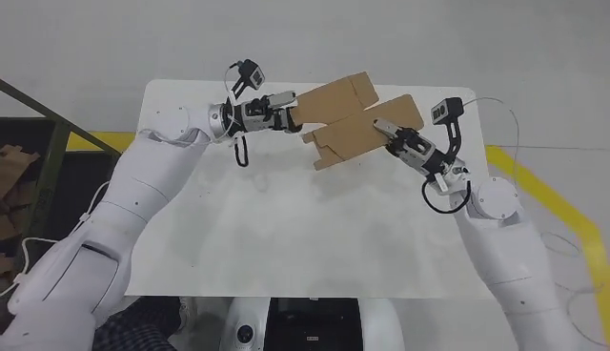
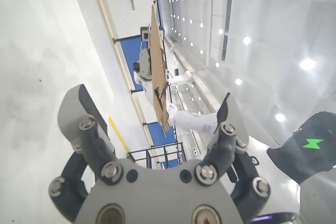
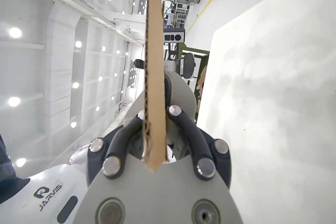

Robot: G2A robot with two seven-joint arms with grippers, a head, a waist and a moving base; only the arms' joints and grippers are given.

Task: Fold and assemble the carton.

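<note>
Right end effector (image 3: 156, 114) clamped on carton (image 3: 153, 51), right wrist view | left end effector (image 2: 155, 97) apart, carton beyond, left wrist view

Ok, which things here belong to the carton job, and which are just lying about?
Job: flat cardboard carton, held off the table; right gripper, shut on its edge; left gripper, open near its other end.
Lying about: cardboard pieces beside the table; yellow floor line.
</note>
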